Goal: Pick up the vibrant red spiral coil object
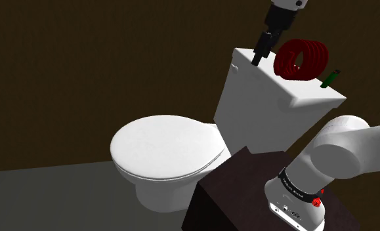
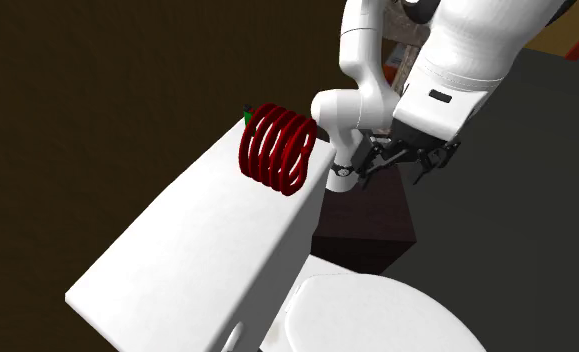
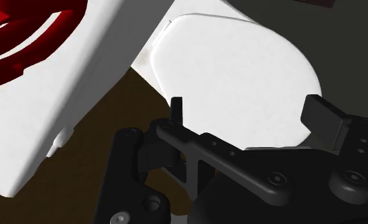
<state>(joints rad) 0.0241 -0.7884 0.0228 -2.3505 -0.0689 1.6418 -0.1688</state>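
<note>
Shoulder view | red coil point(image 1: 291, 62) on white toilet tank point(image 1: 260, 111) | dark brown wall point(image 1: 83, 59) | end effector point(image 1: 257, 59) spread, empty

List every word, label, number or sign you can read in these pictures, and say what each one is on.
No text is readable.
Black band near the base of the arm: faint lettering, too small to read.
Dark patch on the arm's casing: may be a label, too small to read.
Red coil and toilet: no writing visible.
</note>
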